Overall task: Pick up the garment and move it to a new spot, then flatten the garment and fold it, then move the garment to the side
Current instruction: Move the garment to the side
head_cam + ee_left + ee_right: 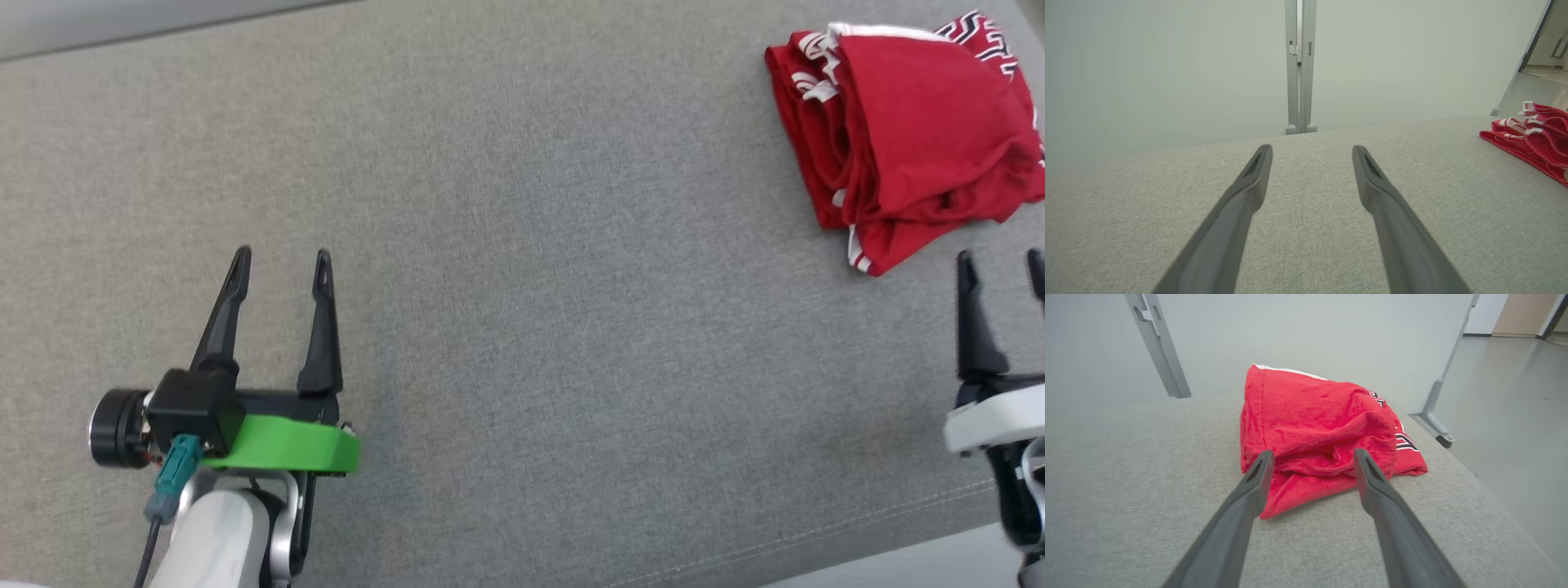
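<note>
Nearest the robot, the left tool [282, 255] hangs over the near-left part of the grey fabric-covered worktop [571, 286], its two dark fingers spread wide with nothing between them. A bright green bracket [286, 445] sits just behind the fingers on the pale wrist. The left wrist view shows the same left tool [1312, 149] splayed over bare grey cloth. At the near-right edge of the head view the right tool [1001, 257] points away from the robot, with one finger partly cut off by the frame. In its own wrist view the right tool [1314, 454] has its fingers parted and grips nothing. Its tips lie just short of the garment's near folds; whether they brush the cloth cannot be told. Beyond the right tool lies the garment [922, 139], a red piece with white and black patterned trim, folded into a loose, rumpled stack at the far right of the worktop and well apart from the left tool. The right wrist view shows the garment [1314, 412] with its layers sagging toward the near side and one corner reaching out toward the fingers. Farthest off, past the worktop's far edge, stand grey metal posts [1300, 65] against a pale wall, and a glossy floor [1515, 396] runs off to the right.
</note>
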You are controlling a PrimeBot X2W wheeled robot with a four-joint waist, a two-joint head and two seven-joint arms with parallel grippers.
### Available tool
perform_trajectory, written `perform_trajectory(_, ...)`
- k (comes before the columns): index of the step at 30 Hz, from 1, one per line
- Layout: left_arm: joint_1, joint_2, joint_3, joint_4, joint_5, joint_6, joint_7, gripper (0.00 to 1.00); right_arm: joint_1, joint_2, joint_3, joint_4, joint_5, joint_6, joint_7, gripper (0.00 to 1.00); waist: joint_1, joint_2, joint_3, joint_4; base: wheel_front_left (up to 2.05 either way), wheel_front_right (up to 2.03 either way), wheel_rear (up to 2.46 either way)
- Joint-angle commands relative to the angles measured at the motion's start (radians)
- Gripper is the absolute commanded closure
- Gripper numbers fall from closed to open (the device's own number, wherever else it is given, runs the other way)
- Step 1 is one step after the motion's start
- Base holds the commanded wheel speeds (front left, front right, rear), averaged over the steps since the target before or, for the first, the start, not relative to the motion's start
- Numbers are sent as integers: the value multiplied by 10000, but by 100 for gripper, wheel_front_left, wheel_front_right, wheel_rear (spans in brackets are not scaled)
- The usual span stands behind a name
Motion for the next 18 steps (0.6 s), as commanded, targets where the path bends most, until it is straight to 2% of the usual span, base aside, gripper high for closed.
perform_trajectory(1, 284, 48, 88, 12, -84, 104, -4, 0, 332, 214, 23, -418, -167, -15, 139, 0, 0, 0, -851, -13, 0, 0, 0)
perform_trajectory(6, 912, -5, 240, 138, -295, 336, -43, 0, 1142, 1125, 239, -1917, -629, -15, 834, 0, 0, 0, -1496, 461, 0, 0, 0)
perform_trajectory(9, 1257, -21, 315, 253, -430, 398, -81, 0, 1497, 1440, 355, -2420, -796, -13, 1110, 0, 0, 0, -1841, 823, 0, 0, 0)
perform_trajectory(18, 2090, 235, 477, 370, -641, 475, -87, 0, 2166, 1807, 647, -3182, -1194, -12, 1762, 0, 0, 0, -2545, 1627, 0, 0, 0)
